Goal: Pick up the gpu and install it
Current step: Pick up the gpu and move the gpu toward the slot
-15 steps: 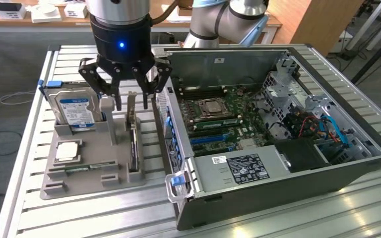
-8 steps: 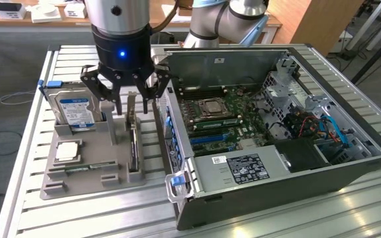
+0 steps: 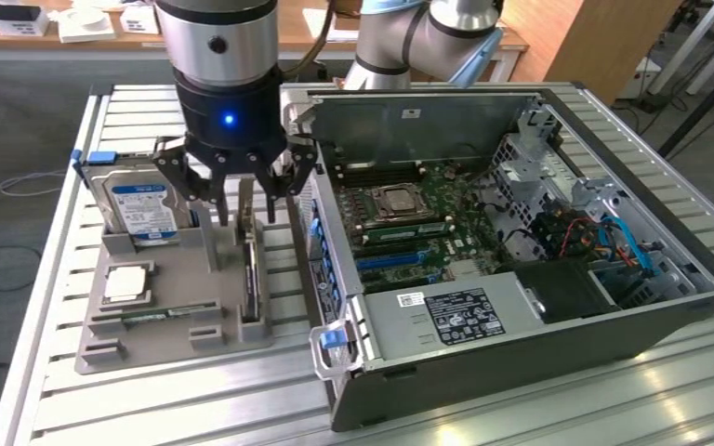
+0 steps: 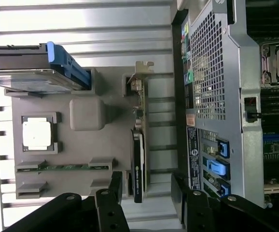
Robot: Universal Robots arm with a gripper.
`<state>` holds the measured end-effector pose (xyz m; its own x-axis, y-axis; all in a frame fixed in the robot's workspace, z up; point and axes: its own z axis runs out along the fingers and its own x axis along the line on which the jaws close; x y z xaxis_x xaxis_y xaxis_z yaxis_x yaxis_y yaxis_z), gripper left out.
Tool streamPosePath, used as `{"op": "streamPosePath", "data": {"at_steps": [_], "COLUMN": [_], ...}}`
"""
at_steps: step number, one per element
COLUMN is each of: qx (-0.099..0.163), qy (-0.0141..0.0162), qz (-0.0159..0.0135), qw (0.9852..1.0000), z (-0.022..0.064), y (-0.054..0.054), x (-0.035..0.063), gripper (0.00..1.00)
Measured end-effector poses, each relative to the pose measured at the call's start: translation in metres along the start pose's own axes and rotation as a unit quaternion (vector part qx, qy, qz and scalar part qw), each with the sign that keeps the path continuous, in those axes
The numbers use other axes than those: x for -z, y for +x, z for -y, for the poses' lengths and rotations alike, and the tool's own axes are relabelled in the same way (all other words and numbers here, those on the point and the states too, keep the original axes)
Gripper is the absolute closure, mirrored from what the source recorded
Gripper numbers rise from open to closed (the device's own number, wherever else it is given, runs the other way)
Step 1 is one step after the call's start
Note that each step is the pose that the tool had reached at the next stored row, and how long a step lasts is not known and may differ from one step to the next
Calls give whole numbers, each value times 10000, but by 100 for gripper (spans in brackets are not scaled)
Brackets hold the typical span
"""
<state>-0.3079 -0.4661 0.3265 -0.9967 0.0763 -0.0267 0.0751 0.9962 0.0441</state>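
The gpu (image 3: pixel 250 274) stands on its edge in a slot of the grey holder tray (image 3: pixel 159 346), black cooler and thin board seen edge-on. In the wrist view the gpu (image 4: pixel 139 150) runs lengthwise, with its silver bracket (image 4: pixel 142 68) at one end. My gripper (image 3: pixel 243 197) hangs right over the card's upper end, open, with one finger on each side of it and nothing held. The fingers (image 4: pixel 114 189) straddle the card's end, and the gripper (image 4: pixel 146 191) leaves a gap on both sides.
On the same tray stand a hard drive (image 3: pixel 140 206) with a blue-white label, a processor (image 3: pixel 125 282) and a memory stick (image 3: pixel 149 316). The open computer case (image 3: pixel 654 321) lies close at the exterior view's right, motherboard (image 3: pixel 413 228) exposed.
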Motion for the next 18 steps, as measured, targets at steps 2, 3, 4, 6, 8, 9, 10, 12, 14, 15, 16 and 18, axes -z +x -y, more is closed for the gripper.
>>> {"op": "streamPosePath", "data": {"at_steps": [2, 3, 4, 6, 8, 9, 10, 12, 14, 15, 16, 18], "qx": [-1, -1, 0, 0, 0, 0, 0, 0, 0, 0, 0, 0], "qy": [0, 0, 0, 0, 0, 0, 0, 0, 0, 0, 0, 0], "qz": [0, 0, 0, 0, 0, 0, 0, 0, 0, 0, 0, 0], "qw": [10000, 10000, 10000, 10000, 10000, 10000, 10000, 10000, 10000, 10000, 10000, 10000], "z": [3, 5, 7, 11, 14, 16, 17, 19, 21, 22, 23, 25], "y": [7, 11, 14, 19, 24, 26, 28, 31, 35, 37, 39, 42], "x": [-36, -53, -71, -107, -144, -162, -180, -216, -253, -270, -289, -324], "gripper": [47, 47, 47, 47, 47, 47, 47, 47, 47, 47, 47, 47]}}
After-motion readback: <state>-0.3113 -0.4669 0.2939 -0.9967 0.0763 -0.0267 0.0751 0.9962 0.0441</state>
